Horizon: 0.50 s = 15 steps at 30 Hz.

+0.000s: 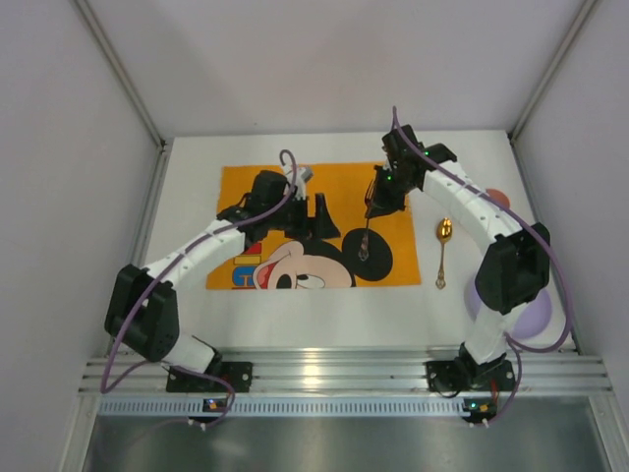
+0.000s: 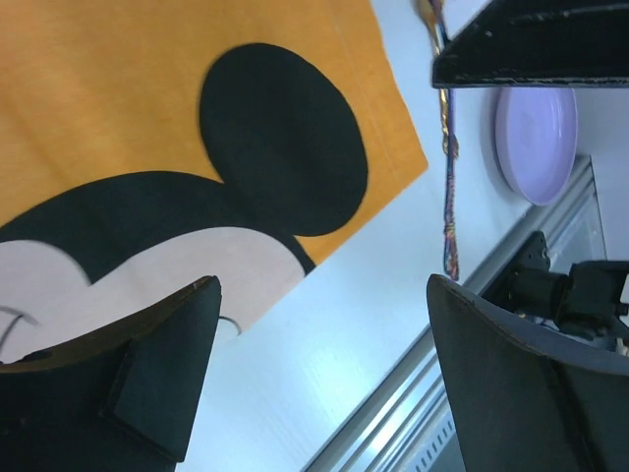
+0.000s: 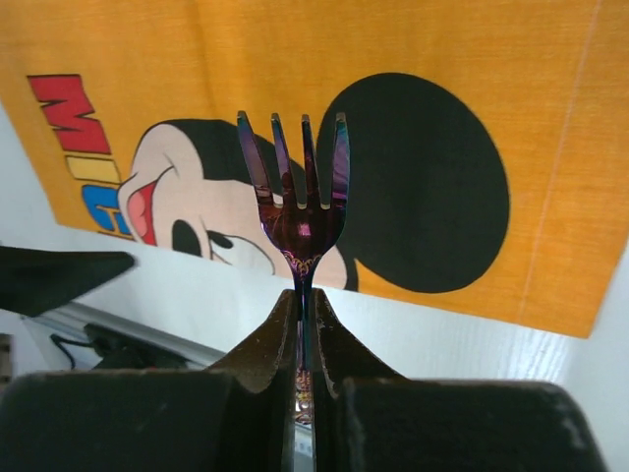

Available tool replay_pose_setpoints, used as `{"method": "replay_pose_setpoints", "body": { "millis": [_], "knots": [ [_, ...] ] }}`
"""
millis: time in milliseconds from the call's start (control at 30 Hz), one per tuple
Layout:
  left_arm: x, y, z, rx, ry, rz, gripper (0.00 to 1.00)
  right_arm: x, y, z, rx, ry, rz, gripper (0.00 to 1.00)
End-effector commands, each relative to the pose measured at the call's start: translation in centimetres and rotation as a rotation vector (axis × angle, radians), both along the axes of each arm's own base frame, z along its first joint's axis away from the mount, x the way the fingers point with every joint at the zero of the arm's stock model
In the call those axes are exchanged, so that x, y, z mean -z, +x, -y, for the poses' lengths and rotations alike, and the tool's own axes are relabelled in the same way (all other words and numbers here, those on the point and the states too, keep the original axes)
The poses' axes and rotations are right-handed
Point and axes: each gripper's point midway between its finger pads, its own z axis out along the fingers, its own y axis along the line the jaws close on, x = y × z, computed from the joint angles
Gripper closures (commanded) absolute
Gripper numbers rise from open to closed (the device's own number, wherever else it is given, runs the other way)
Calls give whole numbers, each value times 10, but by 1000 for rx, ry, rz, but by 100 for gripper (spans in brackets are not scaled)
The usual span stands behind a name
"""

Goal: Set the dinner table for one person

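Note:
On the white dinner table (image 1: 324, 315) lies an orange Mickey Mouse placemat (image 1: 324, 187). My right gripper (image 1: 373, 209) hangs over the mat's right part, shut on the handle of an iridescent purple fork (image 1: 364, 243). In the right wrist view the fork (image 3: 300, 197) sticks out of the gripper (image 3: 305, 295) with its tines pointing away, above Mickey's black ear. My left gripper (image 1: 319, 218) hovers over the middle of the mat, open. The left wrist view shows this gripper (image 2: 322, 285) with nothing between its fingers, above the mat's near edge (image 2: 147, 98) and bare table.
A gold spoon (image 1: 444, 251) lies on the table just right of the mat, its handle (image 2: 449, 197) also in the left wrist view. A lavender plate (image 1: 536, 320) sits at the near right under the right arm, seen too in the left wrist view (image 2: 536, 143). A metal rail (image 1: 334, 374) runs along the near edge.

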Motion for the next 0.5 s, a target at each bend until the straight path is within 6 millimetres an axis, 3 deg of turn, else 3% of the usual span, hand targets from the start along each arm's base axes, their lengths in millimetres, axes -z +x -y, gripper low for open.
{"method": "replay_pose_setpoints", "body": {
  "millis": [0, 167, 300, 333, 400, 433, 467],
  "knots": [
    [-19, -3, 44, 96, -74, 48, 10, -27, -5, -25, 5, 140, -11, 100],
    [-6, -17, 80, 184, -53, 27, 16, -40, -6, -31, 15, 195, 0, 100],
    [0, -17, 90, 206, -44, 18, 26, -43, -10, -32, 15, 209, -8, 100],
    [-2, -16, 93, 210, -47, 22, 43, -44, -12, -33, 17, 216, -8, 100],
    [0, -14, 95, 215, -47, 16, 65, -43, -13, -33, 17, 222, -14, 100],
    [0, -15, 97, 222, -52, 13, 100, -44, -13, -34, 19, 228, -12, 100],
    [1, -15, 98, 224, -51, 5, 100, -44, -14, -34, 16, 234, -14, 100]
  ]
}}
